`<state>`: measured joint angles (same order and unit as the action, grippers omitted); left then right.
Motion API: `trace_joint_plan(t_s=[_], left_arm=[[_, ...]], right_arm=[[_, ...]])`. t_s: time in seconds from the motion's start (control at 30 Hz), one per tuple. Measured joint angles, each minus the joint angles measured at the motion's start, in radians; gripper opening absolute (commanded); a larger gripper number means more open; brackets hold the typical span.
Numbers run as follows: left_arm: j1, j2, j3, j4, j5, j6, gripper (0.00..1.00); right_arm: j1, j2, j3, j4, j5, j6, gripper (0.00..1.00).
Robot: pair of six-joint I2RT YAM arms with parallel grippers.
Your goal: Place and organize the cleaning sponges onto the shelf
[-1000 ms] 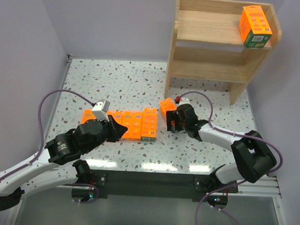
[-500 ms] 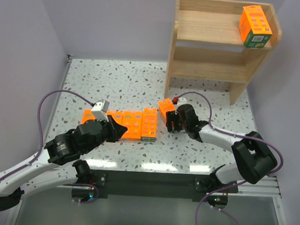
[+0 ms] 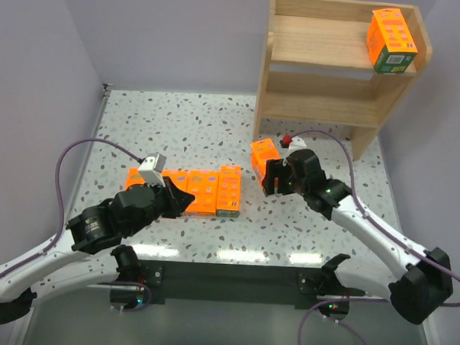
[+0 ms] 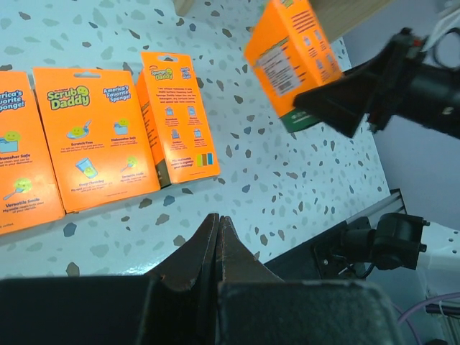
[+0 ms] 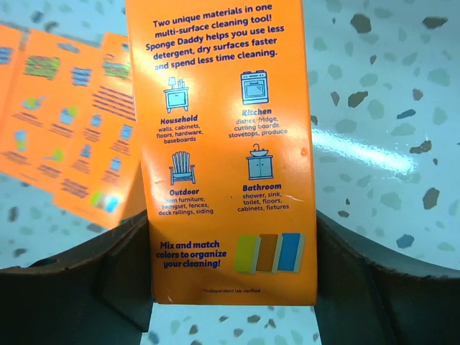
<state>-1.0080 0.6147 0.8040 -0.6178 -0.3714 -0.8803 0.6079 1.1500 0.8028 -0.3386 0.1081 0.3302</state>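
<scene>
From above, the right jaws grasp one orange sponge pack point(image 3: 264, 158) in front of the shelf point(image 3: 324, 108). Another pack point(image 3: 391, 40) stands at the right end of the top tier. The left arm point(image 3: 129, 210) covers part of the row of packs point(image 3: 210, 191) on the table point(image 3: 179, 124), and the left jaws are hard to make out here.

The left wrist view settles it: the left jaws are clenched on nothing. The row of packs point(image 4: 93, 136) lies ahead to their left, with its leftmost pack cut off. The sponge pack point(image 4: 291, 50) hangs ahead to the right, top cropped, green end pinched.

From the right wrist, the sponge pack point(image 5: 226, 144) fills the gap between the jaws. Its print is sharp and its top is cropped. The row of packs point(image 5: 65, 144) is blurred.
</scene>
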Motion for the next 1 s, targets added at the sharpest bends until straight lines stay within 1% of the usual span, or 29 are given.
trace_joint_plan(t_s=[0.07,0.1,0.17,0.2,0.3,0.37,0.47,0.53,0.67,0.73,0.77,0.87,1.0], left_arm=[[0.0,0.0,0.0,0.001,0.0,0.0,0.0],[0.0,0.0,0.0,0.002,0.0,0.001,0.0],[0.0,0.001,0.002,0.002,0.001,0.002,0.0],[0.0,0.002,0.003,0.003,0.001,0.005,0.0],[0.0,0.01,0.013,0.006,0.002,0.01,0.0],[0.0,0.021,0.022,0.01,0.006,0.013,0.0],[0.0,0.038,0.032,0.021,0.014,0.027,0.0],[0.0,0.047,0.037,0.026,0.023,0.032,0.0],[0.0,0.06,0.051,0.031,0.031,0.039,0.0],[0.0,0.062,0.06,0.033,0.035,0.044,0.0],[0.0,0.062,0.066,0.033,0.036,0.048,0.0],[0.0,0.057,0.072,0.035,0.04,0.054,0.0],[0.0,0.048,0.072,0.034,0.045,0.054,0.0]], right_arm=[[0.0,-0.069,0.082,-0.093,-0.009,0.013,0.15],[0.0,-0.094,0.122,-0.129,-0.019,0.018,0.11],[0.0,-0.143,0.234,-0.221,-0.034,0.023,0.08],[0.0,-0.16,0.295,-0.258,-0.044,0.025,0.04],[0.001,-0.18,0.492,-0.365,-0.045,0.029,0.01],[0.001,-0.166,0.637,-0.438,-0.017,0.032,0.0],[0.001,-0.079,0.901,-0.546,0.093,0.028,0.0],[0.001,-0.007,1.06,-0.583,0.17,0.022,0.0],[-0.005,0.194,1.386,-0.663,0.32,-0.011,0.0],[-0.03,0.294,1.511,-0.684,0.362,-0.029,0.0],[-0.049,0.372,1.586,-0.695,0.377,-0.041,0.0],[-0.156,0.474,1.667,-0.734,0.323,-0.045,0.0],[-0.315,0.551,1.68,-0.748,0.287,-0.055,0.0]])
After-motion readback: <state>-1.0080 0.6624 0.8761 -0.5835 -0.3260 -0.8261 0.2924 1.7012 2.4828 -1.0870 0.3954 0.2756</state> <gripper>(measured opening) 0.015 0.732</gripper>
